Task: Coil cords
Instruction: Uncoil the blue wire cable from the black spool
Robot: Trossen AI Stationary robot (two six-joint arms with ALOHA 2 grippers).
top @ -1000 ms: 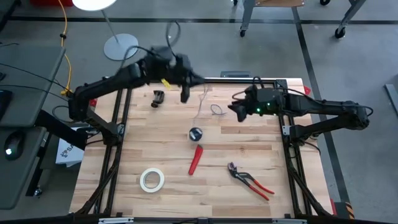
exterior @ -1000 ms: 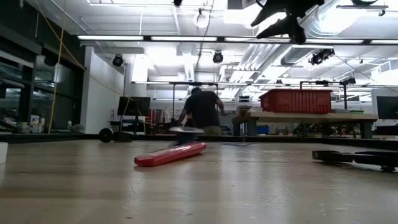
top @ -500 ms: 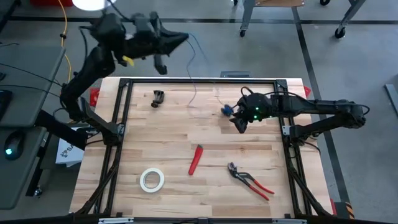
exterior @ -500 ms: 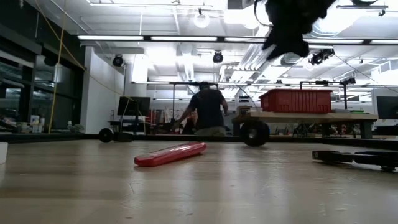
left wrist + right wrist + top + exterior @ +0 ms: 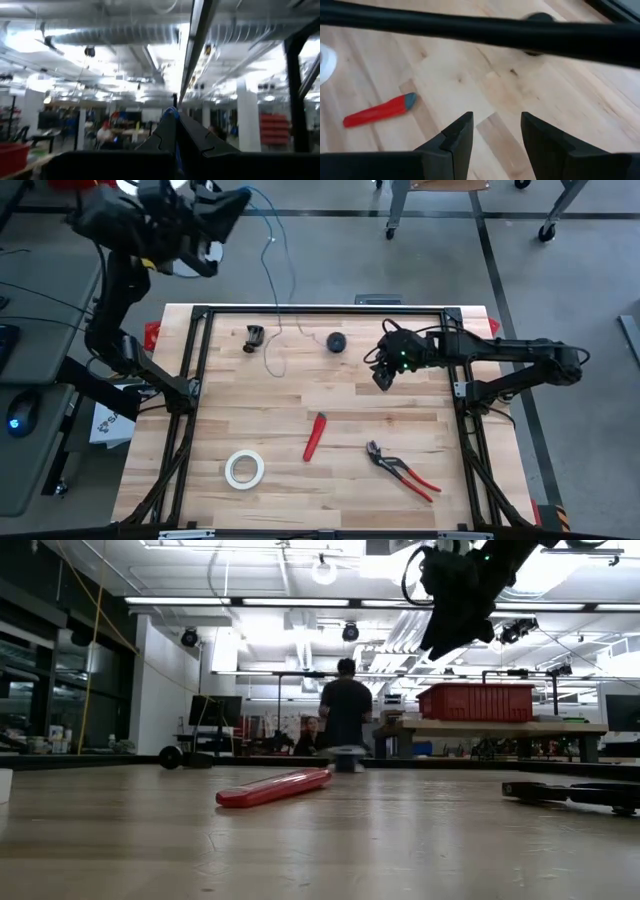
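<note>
Trailing thin, floppy blue wire [image 5: 268, 260] (loosely looped) from round black spool [image 5: 336, 342].

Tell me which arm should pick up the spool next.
Right, probably. Its open end effector hovers just beside the black spool on the table. The left end effector is raised beyond the table's far edge, shut on the blue wire.

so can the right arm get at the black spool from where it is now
Probably yes. The right gripper hangs open over bare wood, and the black spool lies apart from it on the table, with nothing between them. Only the thin wire trails off the spool's far side.
</note>
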